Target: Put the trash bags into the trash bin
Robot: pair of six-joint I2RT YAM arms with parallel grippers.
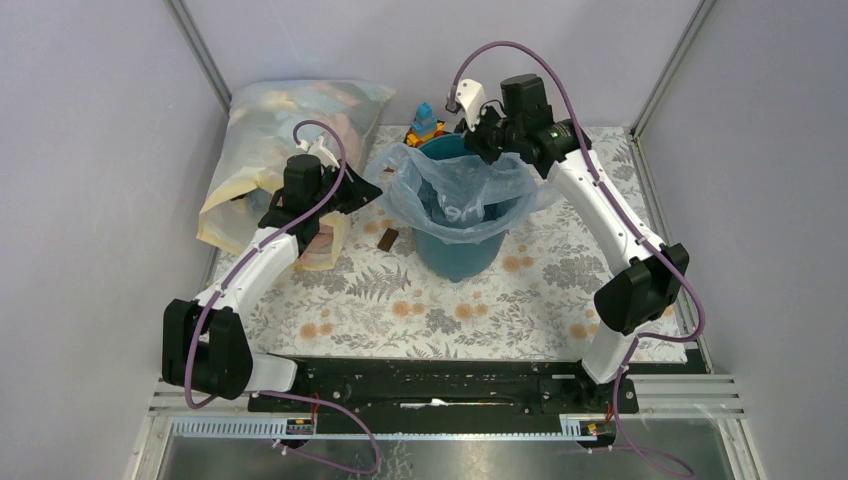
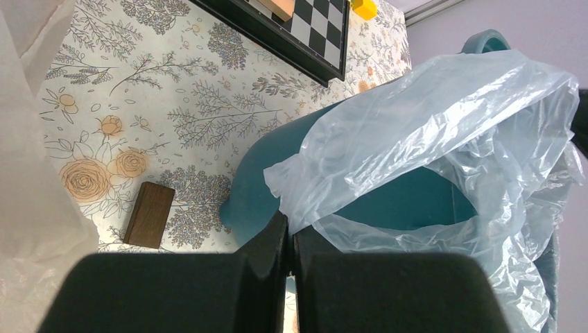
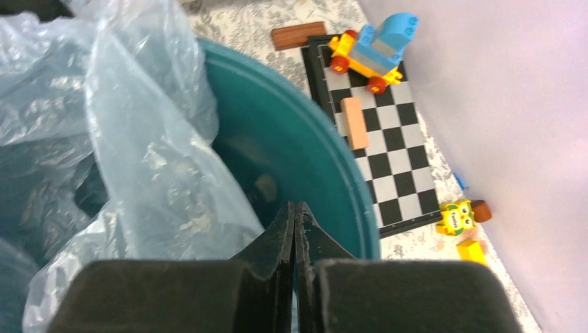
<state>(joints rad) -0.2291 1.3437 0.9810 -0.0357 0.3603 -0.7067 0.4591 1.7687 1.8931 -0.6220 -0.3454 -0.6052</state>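
Note:
The dark teal trash bin (image 1: 460, 250) stands upright mid-table. The pale blue trash bag (image 1: 455, 190) is spread over its mouth and hangs inside. My left gripper (image 1: 378, 190) is at the bin's left side, shut on the bag's left edge. In the left wrist view the film (image 2: 430, 111) comes out from between the fingertips (image 2: 291, 225) beside the bin wall (image 2: 263, 173). My right gripper (image 1: 480, 140) is over the bin's far rim, jaws pressed together (image 3: 295, 208). The bag (image 3: 139, 139) hangs away from the bin's far inner wall (image 3: 305, 139).
A large cloudy stuffed bag (image 1: 290, 130) lies at the back left. A brown block (image 1: 388, 240) sits left of the bin. Behind the bin are a checkerboard (image 3: 388, 139), a toy brick car (image 3: 374, 45) and a yellow owl toy (image 3: 457, 216).

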